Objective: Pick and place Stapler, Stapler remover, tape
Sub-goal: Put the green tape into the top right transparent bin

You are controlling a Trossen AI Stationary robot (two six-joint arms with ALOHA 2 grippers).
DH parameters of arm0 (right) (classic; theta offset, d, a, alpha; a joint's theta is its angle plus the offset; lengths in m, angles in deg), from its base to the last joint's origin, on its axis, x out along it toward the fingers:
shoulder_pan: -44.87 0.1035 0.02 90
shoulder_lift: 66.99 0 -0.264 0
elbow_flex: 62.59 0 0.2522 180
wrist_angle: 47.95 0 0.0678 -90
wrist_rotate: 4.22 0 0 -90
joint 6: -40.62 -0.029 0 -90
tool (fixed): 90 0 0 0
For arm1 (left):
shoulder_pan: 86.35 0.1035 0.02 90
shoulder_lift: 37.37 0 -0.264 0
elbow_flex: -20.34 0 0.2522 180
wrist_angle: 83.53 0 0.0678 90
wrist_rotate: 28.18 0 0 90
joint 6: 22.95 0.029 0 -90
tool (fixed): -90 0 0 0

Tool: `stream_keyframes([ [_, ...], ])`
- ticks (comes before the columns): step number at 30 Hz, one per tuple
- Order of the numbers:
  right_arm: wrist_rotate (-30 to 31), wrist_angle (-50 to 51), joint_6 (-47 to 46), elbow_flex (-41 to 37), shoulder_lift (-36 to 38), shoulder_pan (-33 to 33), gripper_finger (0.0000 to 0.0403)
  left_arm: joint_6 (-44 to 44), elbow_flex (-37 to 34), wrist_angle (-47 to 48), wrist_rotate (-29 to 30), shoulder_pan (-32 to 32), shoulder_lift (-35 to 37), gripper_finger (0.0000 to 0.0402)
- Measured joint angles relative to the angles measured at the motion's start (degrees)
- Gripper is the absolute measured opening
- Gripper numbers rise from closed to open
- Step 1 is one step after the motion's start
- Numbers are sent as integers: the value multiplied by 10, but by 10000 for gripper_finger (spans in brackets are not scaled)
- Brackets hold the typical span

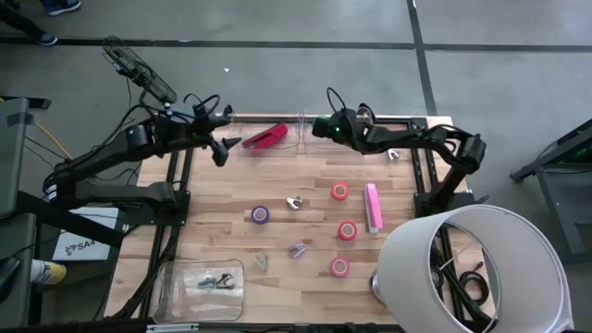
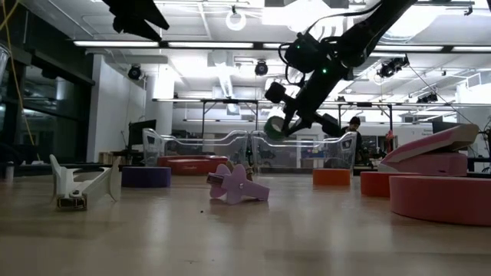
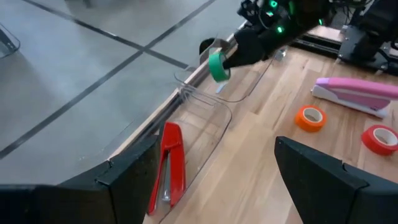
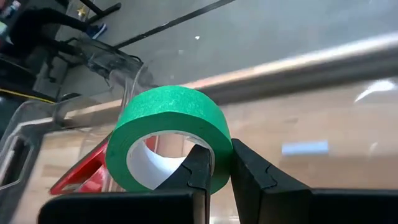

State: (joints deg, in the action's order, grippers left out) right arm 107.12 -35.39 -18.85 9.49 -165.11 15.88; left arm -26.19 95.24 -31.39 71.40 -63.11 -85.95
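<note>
My right gripper (image 1: 321, 128) is shut on a green roll of tape (image 4: 168, 130), up in the air over a clear bin (image 1: 310, 137) at the table's far edge. A red stapler (image 1: 264, 138) lies in the clear bin beside it (image 3: 205, 134). My left gripper (image 1: 222, 151) hangs open with nothing in it, left of the red stapler. A pink stapler (image 1: 373, 208), a purple tape roll (image 1: 261, 215), three red-pink rolls (image 1: 339, 191) and small stapler removers (image 1: 294, 203) lie flat on the wood. My right gripper pinches the green roll's wall (image 4: 221, 163), one finger (image 4: 194, 167) inside the ring's hole and the other (image 4: 249, 171) outside it. The fingers come slanting down from the table's right. The roll is lifted clear (image 2: 274, 127) and stands tilted on edge above the bin.
A clear lidded box (image 1: 202, 285) holding small items sits at the near left corner. A large white drum-shaped shade (image 1: 472, 268) overhangs the near right corner. Open wood lies between the bins and the scattered rolls.
</note>
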Motion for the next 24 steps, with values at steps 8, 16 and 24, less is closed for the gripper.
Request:
stream_keyframes([
  [8,1,122,69,97,-5,-30,28,1,0,8,0,0,2,310],
  [16,-36,241,75,185,-63,-45,28,1,0,7,0,0,1,310],
  [24,-44,382,88,281,-137,-42,28,1,0,7,0,0,1,310],
])
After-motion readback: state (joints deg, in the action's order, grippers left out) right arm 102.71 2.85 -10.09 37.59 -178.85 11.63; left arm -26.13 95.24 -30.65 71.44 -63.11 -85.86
